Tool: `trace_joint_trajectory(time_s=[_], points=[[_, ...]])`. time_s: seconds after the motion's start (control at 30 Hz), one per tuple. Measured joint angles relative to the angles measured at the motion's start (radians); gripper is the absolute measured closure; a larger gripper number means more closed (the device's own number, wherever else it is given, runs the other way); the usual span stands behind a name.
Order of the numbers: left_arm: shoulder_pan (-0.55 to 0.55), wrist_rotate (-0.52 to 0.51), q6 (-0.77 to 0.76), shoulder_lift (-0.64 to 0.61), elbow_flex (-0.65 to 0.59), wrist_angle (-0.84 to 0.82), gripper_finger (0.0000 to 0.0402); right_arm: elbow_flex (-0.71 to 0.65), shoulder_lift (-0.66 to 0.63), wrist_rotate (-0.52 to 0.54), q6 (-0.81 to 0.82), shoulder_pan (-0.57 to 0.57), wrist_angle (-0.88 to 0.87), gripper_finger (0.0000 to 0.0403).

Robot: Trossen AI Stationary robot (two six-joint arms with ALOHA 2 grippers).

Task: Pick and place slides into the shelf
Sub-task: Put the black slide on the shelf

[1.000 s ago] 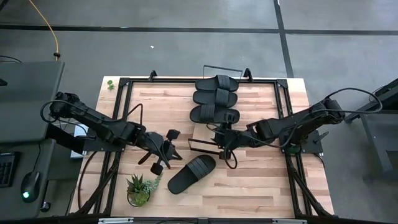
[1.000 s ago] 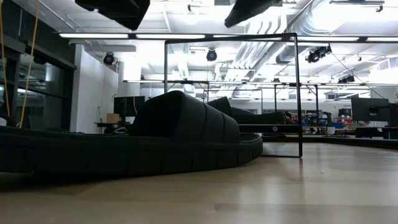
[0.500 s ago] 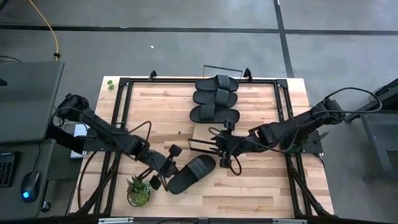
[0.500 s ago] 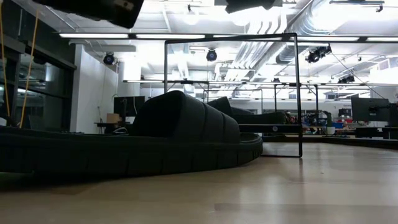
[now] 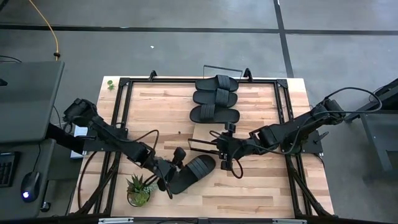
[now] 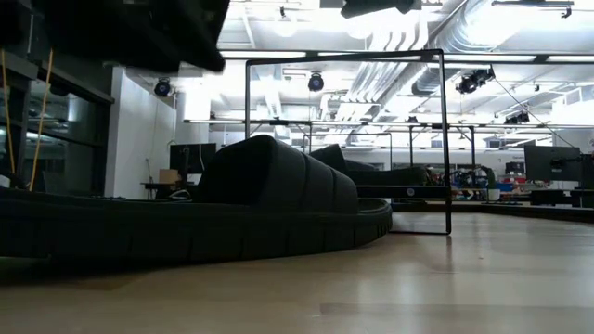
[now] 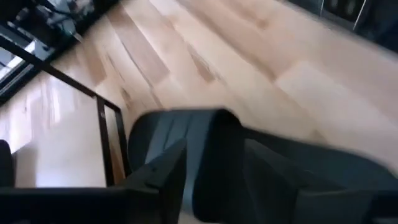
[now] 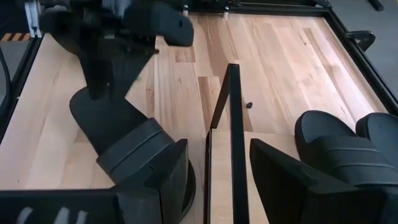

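Note:
Three black slides [image 5: 215,97] lie side by side on the far part of the shelf [image 5: 204,133], a light-wood board in a black wire frame. The fourth slide [image 5: 193,172] lies sole-down on the tabletop, near the shelf's bare near end. My left gripper [image 5: 174,171] is open and low over this slide's near-left end, one finger on each side. In the left wrist view its strap band [image 7: 211,149] fills the gap between the fingers. My right gripper [image 5: 229,151] is open and hovers at the shelf's near end, with the wire frame [image 8: 233,118] ahead of its fingers. My left gripper has its open fingers [image 7: 158,180] on either side of the loose slide's near-left end, coming in slanting from the table's left. Whether they touch the slide I cannot tell. The slide lies flat on the table.
A small potted plant [image 5: 138,188] stands close to my left arm, near the table's near-left corner. Black frame rails [image 5: 121,106] run along the table's edges. Bare wood lies to the right of the loose slide and on the table's left half.
My left gripper has moved toward the near edge and rightward, dropping from beside the loose slide to its near-left end, opening. The slide has not moved. My right gripper has edged slightly toward the near edge.

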Motion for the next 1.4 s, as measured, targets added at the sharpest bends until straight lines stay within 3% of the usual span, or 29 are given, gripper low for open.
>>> trace_joint_trajectory(time_s=[0.13, 0.33, 1.03, 1.2, 1.4], points=[[0.0, -0.038, 0.082, 0.076, 0.001, 0.113, 0.0227, 0.0, 0.0, -0.001, 0.017, 0.0, -0.009, 0.024], [0.0, -0.067, 0.188, 0.168, 0.003, 0.171, 0.022, 0.0, 0.0, -0.005, 0.022, 0.005, -0.014, 0.024], [0.034, -0.22, 0.186, 0.233, 0.022, 0.201, 0.022, -0.001, 0.0, -0.003, 0.022, 0.009, -0.02, 0.024], [0.034, -0.218, 0.188, 0.233, 0.022, 0.198, 0.0246, -0.001, 0.0, -0.003, 0.014, 0.009, -0.019, 0.024], [0.034, -0.197, 0.195, 0.233, 0.022, 0.197, 0.0318, -0.001, 0.0, -0.002, 0.014, 0.008, -0.019, 0.024]])
